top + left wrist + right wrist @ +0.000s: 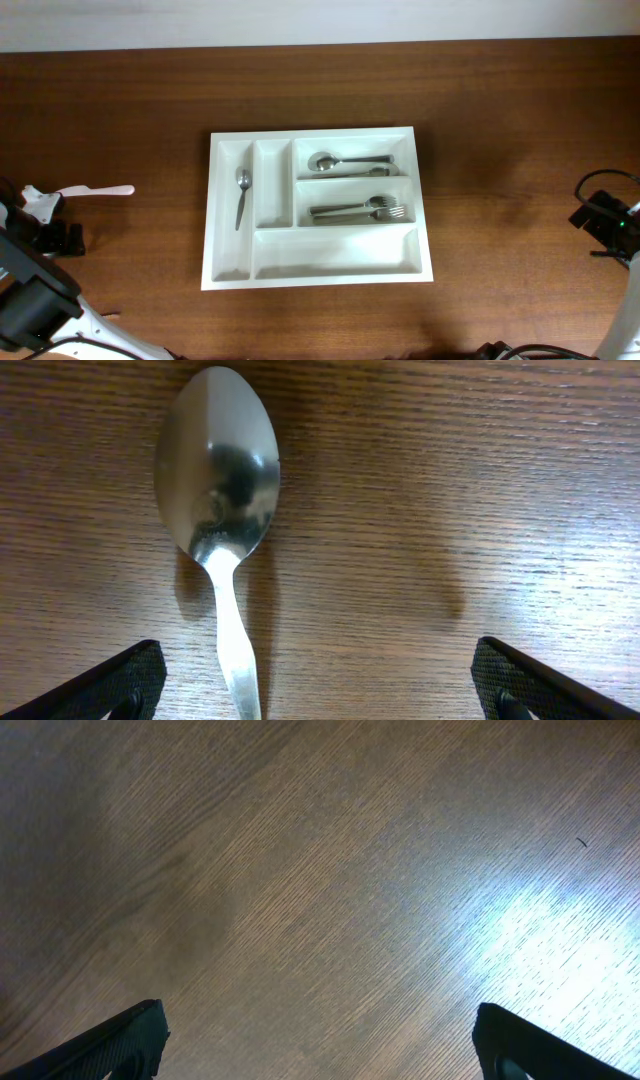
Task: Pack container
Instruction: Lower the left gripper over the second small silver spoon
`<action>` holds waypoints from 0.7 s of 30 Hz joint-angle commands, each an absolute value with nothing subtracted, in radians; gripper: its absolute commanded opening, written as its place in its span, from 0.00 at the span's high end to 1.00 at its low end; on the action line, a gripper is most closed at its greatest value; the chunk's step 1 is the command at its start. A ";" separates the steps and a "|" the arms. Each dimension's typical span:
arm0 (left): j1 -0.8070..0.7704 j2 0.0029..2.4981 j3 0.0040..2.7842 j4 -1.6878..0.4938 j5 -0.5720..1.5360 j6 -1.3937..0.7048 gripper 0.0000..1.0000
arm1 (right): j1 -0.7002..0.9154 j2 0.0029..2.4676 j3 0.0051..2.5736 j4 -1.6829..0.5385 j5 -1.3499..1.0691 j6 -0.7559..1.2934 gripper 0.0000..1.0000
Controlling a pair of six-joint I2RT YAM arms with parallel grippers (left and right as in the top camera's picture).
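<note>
**Left gripper [320,695] spread over a loose spoon [215,470]**

Its fingers stand wide apart, the spoon lying on the table [500,100] between them (near the left edge). The right gripper [320,1050], likewise spread, hangs over bare wood by the right edge. The container [340,255] sits mid-table, some cutlery already inside.

Seen from overhead: dark brown wooden table [120,100], grain running side to side, filling almost the whole view. Beyond its far edge, a pale grey-white strip [300,20], wall or floor, hard to tell. Closer up in the right wrist view, fine streaked grain slanting across, with a bright patch of glare [540,935] toward the right and dimmer wood on the left.
</note>
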State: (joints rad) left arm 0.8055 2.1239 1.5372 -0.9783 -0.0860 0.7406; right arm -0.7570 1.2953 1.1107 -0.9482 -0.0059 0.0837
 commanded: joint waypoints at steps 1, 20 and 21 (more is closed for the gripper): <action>0.813 2.140 1.551 -0.976 -0.086 0.746 0.00 | -0.762 1.298 1.111 -0.945 -0.012 0.094 0.01; 0.813 2.182 1.551 -0.976 -0.051 0.683 0.01 | -0.762 1.298 1.111 -0.945 -0.012 0.093 0.01; 0.813 2.186 1.551 -0.977 -0.042 0.681 0.01 | -0.762 1.298 1.111 -0.945 -0.012 0.093 0.01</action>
